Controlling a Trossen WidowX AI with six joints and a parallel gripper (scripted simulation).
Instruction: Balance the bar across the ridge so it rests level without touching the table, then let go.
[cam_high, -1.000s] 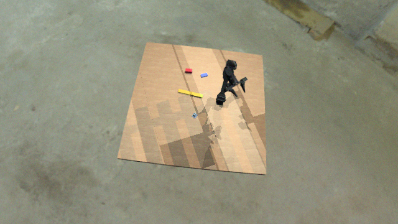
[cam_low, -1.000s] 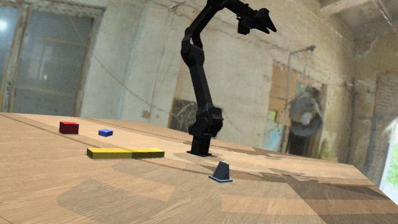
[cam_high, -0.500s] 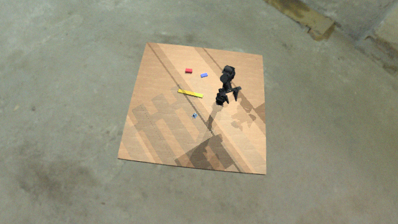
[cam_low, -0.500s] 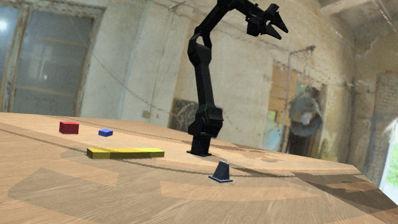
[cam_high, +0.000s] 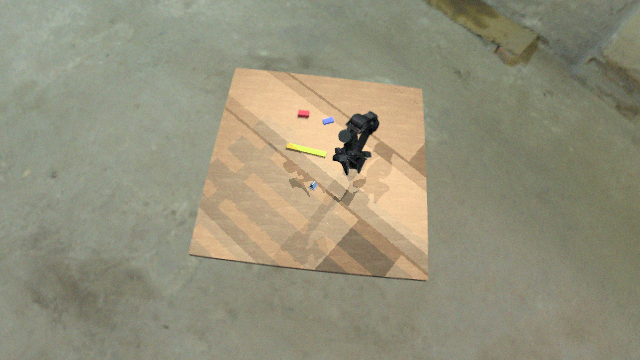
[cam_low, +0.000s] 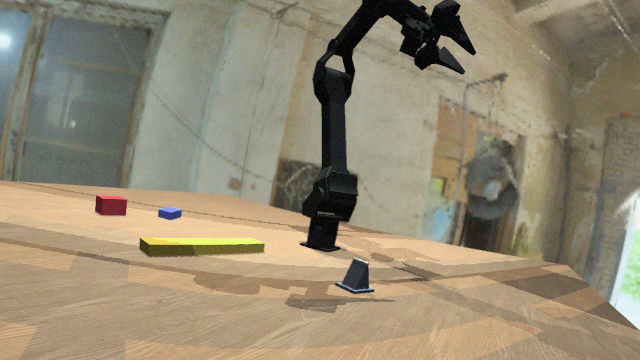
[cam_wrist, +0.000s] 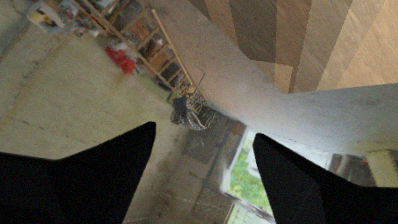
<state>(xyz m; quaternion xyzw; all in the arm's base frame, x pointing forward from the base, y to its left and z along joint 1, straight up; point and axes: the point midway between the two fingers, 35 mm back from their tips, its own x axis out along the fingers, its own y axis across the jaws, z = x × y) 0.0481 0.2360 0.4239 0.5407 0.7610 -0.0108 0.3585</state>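
Note:
The yellow bar (cam_high: 306, 150) (cam_low: 202, 247) lies flat on the wooden table (cam_high: 260, 85) (cam_low: 75, 310). The ridge (cam_high: 313, 185) (cam_low: 357, 276) is a small dark wedge with a narrow top on a thin light base. It stands upright on the table, apart from the bar, and nothing rests on it. My gripper (cam_high: 352, 173) (cam_low: 469, 63) (cam_wrist: 206, 134) is open and empty, raised high above the table. Its fingers point away from the bar and ridge. Neither the bar nor the ridge shows in the wrist view.
A red block (cam_high: 303, 114) (cam_low: 111, 205) and a smaller blue block (cam_high: 328, 121) (cam_low: 170, 213) lie on the table, on the side of the bar away from the ridge. The arm's base (cam_low: 321, 235) stands beyond one end of the bar. Shadows cross the table.

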